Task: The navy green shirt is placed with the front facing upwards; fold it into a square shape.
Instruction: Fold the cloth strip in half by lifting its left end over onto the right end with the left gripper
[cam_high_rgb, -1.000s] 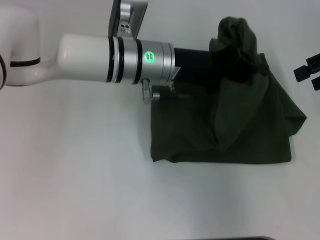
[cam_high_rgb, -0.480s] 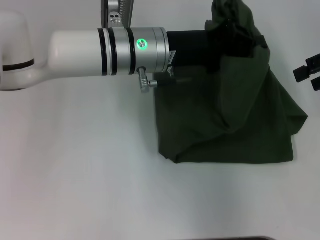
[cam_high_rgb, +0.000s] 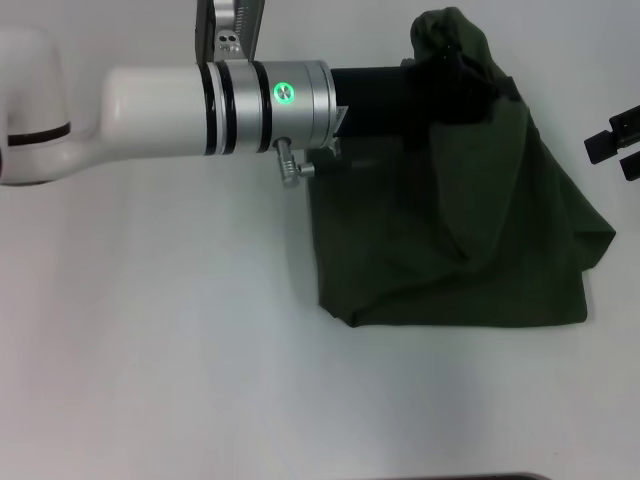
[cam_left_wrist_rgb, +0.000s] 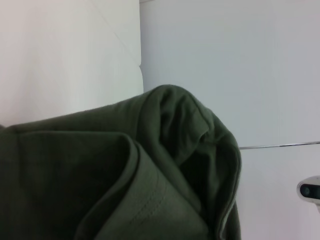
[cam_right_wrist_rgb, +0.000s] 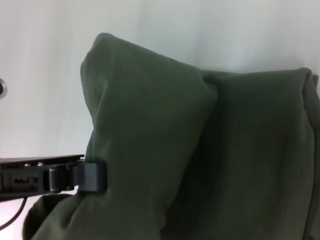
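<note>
The shirt (cam_high_rgb: 470, 240) lies partly folded on the white table (cam_high_rgb: 150, 380). The left claw (cam_high_rgb: 462, 75) is clamped on a bunched edge lifted above the shirt's far side, seemingly mid-fold. Next it should carry that edge over the flat part. The right claw (cam_high_rgb: 615, 145) waits beside the shirt, open.

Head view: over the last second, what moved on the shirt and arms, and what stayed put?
The left arm drew back toward the robot's left and a little farther up the table, carrying the raised bunch of the shirt with it. The shirt's left edge slid toward the right, so the cloth lies narrower. Most of this came in the first half second. The shirt's near edge and right corner stayed, as did the right gripper, parked at the table's right edge.
</note>
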